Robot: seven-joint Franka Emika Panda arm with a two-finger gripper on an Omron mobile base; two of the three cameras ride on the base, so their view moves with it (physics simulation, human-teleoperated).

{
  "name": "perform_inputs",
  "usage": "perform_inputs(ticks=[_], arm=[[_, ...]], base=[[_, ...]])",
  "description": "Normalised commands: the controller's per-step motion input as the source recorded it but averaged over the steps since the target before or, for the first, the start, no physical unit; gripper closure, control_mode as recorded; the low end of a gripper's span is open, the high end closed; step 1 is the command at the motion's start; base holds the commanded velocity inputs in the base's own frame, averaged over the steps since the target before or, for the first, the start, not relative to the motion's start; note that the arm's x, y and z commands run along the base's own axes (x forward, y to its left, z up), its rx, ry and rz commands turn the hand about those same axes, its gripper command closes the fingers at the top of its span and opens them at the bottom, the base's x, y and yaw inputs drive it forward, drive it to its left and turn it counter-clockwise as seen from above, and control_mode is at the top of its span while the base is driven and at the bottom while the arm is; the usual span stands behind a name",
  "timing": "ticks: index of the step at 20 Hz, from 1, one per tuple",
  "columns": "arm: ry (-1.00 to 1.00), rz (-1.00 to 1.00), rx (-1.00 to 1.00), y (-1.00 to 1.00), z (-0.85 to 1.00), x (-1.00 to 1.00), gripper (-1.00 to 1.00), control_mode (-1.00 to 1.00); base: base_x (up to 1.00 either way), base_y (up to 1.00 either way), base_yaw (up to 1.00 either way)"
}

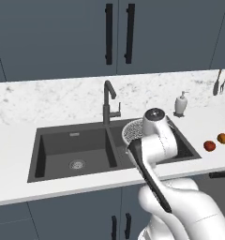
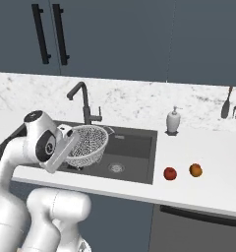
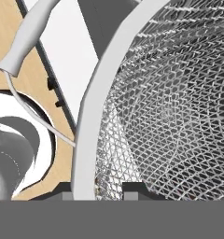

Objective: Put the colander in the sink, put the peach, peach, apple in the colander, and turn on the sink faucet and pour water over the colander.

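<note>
Right base view: faucet [image 2: 84, 103] stands just behind colander [image 2: 88, 143].

The arm [image 1: 154, 140] hides part of the colander [image 1: 132, 130].

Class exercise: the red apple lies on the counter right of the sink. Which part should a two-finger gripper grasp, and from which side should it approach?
Grip the apple across its widest middle, coming straight down from above. It is small and round, sitting on the flat counter, so no side offers a better hold. The peach lies close on its right, so set the fingers front-to-back, probably, to avoid nudging it.
</note>
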Motion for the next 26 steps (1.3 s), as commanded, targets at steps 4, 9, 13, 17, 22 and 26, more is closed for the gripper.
perform_inputs(ticks=[4,9,13,17,22,26], arm=[[0.18,0.21,0.00,1.00,0.01,0.35,1.00,-1.00],[0.16,0.18,0.02,0.96,0.00,0.51,1.00,-1.00],[0.13,0.13,0.06,0.89,0.00,0.68,1.00,-1.00],[0.11,0.08,0.05,0.75,0.00,0.89,1.00,-1.00],[0.07,0.01,0.00,0.67,-0.15,0.85,1.00,-1.00],[0.10,-0.04,0.00,0.45,-0.36,0.76,1.00,-1.00]], base=[[0.00,0.00,0.00],[0.00,0.00,0.00],[0.00,0.00,0.00],[0.00,0.00,0.00],[0.00,0.00,0.00],[0.00,0.00,0.00]])
